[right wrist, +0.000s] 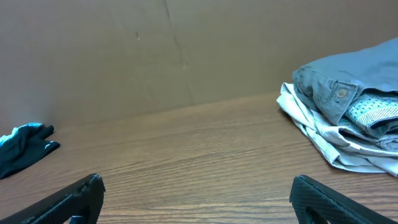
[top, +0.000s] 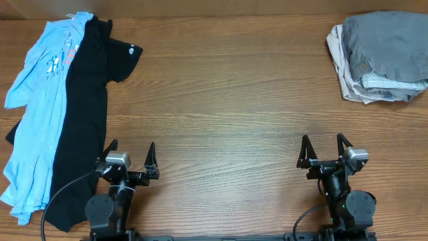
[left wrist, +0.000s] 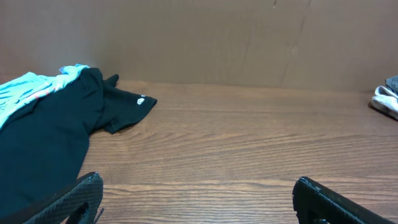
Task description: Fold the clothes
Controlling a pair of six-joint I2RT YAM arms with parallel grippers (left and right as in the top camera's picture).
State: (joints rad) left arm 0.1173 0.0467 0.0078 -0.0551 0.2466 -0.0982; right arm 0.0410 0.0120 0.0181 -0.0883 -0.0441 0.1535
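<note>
No fold is under way: the left gripper (top: 132, 150) and right gripper (top: 324, 142) rest wide open and empty at the near edge. The black T-shirt (top: 83, 114) and light-blue shirt (top: 39, 100) sprawl along the left edge, and the shorts (top: 384, 43) sit bundled in the far right corner. The next move is probably a reach for a garment.

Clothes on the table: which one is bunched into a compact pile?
The grey shorts, at the far right, folded over on themselves. The black T-shirt and blue shirt lie stretched out long at the left.
</note>
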